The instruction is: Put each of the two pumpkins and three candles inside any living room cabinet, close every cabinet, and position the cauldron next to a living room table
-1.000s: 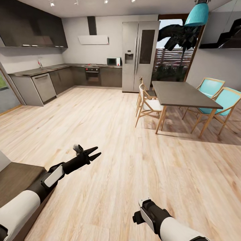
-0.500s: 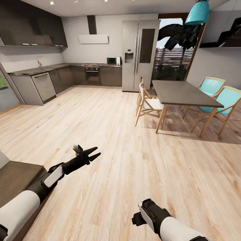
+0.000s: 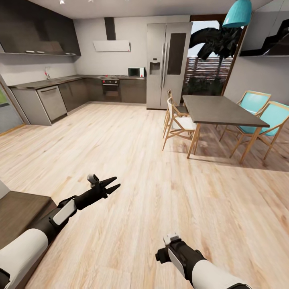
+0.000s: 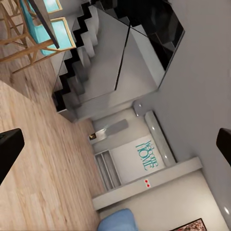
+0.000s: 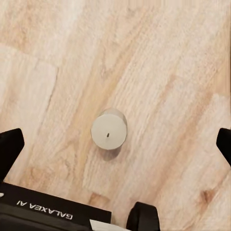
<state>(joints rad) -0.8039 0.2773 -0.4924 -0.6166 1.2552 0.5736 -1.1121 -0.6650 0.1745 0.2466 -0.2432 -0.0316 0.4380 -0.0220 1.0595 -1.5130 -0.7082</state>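
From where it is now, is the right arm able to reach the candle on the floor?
Probably yes. In the right wrist view the candle stands upright on bare wooden floor, between the open fingers of the right end effector, with nothing beside it.

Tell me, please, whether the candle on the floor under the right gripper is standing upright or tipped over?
Upright. In the right wrist view the candle shows its round top face with the wick dot at its centre, standing on the wooden floor, untouched.
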